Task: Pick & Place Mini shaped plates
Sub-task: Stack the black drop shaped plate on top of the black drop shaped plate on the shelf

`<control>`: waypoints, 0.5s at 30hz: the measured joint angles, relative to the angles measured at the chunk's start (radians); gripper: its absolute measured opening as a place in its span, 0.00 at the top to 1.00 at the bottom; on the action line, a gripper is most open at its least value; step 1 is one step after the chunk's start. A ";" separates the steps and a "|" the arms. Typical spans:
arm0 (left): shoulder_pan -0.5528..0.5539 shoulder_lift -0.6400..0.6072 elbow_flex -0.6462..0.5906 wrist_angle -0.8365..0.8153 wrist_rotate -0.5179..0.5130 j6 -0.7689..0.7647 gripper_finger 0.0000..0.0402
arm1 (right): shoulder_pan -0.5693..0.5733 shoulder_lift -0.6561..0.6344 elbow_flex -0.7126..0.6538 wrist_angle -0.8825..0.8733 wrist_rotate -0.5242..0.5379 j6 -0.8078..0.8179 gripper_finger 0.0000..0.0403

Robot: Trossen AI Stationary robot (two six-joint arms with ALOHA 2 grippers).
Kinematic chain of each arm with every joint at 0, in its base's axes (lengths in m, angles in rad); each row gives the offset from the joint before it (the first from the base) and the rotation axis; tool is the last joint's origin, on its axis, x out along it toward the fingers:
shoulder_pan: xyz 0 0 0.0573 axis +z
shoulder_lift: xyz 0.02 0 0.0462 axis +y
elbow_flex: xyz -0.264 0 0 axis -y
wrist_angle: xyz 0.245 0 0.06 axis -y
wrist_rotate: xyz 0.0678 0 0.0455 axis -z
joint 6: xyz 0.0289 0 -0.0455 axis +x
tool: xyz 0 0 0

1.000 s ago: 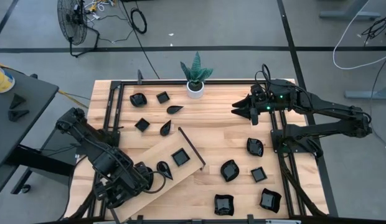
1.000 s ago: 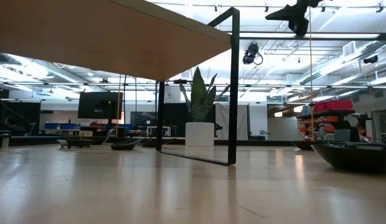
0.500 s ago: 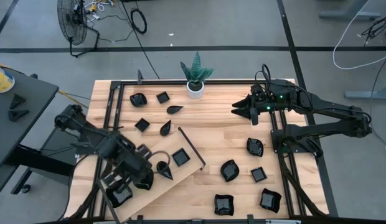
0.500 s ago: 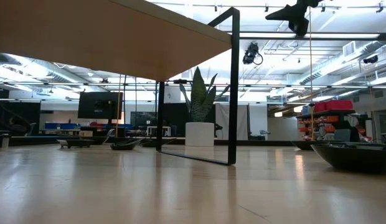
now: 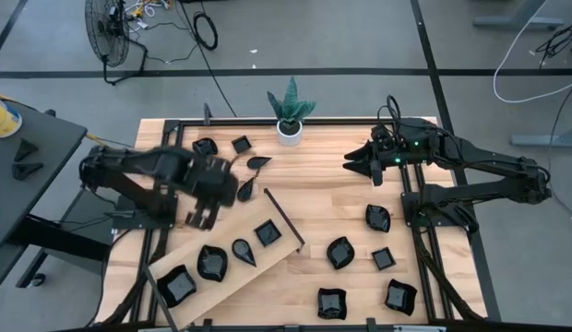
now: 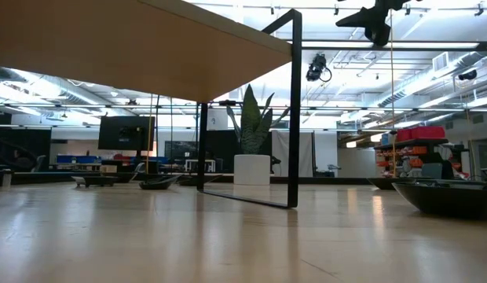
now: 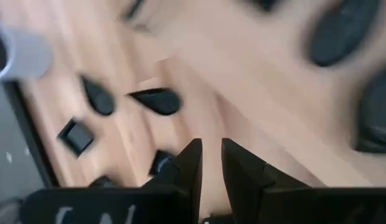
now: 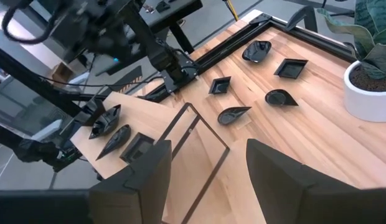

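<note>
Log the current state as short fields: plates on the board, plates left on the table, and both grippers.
board: light wooden board, lying at a slant at the front left
plates on board: four
plates on table: five rear left, five front right
left gripper: empty, narrow gap between fingers, above the table's left side
right gripper: open, empty, waiting at rear right

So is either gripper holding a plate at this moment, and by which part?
Nothing is held. The left gripper has its fingers nearly together with only bare gap between them, above the table. The right gripper is open and empty, waiting near the plant pot.
</note>
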 joint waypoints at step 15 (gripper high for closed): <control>0.404 0.000 -0.012 0.130 0.008 -0.050 0.83 | 0.000 0.000 0.000 0.000 0.000 -0.003 0.48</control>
